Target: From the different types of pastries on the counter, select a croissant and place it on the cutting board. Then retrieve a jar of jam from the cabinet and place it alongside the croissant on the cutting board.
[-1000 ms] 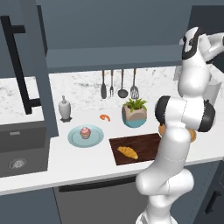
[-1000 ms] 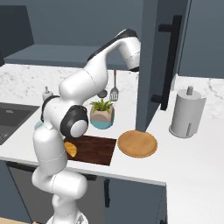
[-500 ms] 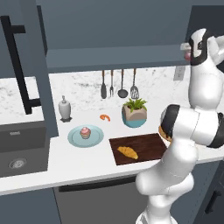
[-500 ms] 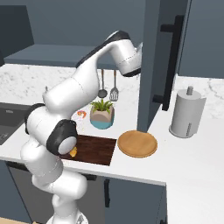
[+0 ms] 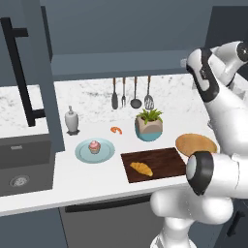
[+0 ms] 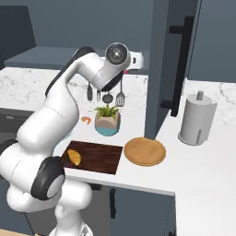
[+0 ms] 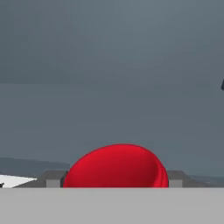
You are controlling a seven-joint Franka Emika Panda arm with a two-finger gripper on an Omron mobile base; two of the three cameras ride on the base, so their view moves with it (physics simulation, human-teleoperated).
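Already the first half looks done: the croissant [image 5: 141, 168] lies on the cutting board [image 5: 162, 161], toward the board's front left corner, and the board sits at the counter's [image 5: 97, 177] front edge. What is left, by my reading, is to bring the jar of jam [image 7: 117, 166] down and set it beside the croissant. In the hand view the red jar sits close between the fingers [image 7: 52, 179], with grey cabinet [image 5: 121, 65] surface behind it; they appear clamped on it, though the contact itself is cut off at the bottom of that view. The arm is raised high near the cabinet, well above the counter.

Counted: one croissant, one pink-frosted cupcake [image 5: 94, 146] on one blue plate [image 5: 82, 154] left of the board, one cutting board, one jar. Also one round wooden disc [image 5: 195, 144] touching the board's right end, one potted plant [image 5: 149, 126] behind it, one small orange item [image 5: 116, 130], one dispenser bottle [image 5: 71, 120], four hanging utensils [image 5: 131, 93], and one paper-towel roll [image 6: 197, 120] near the counter's right end.
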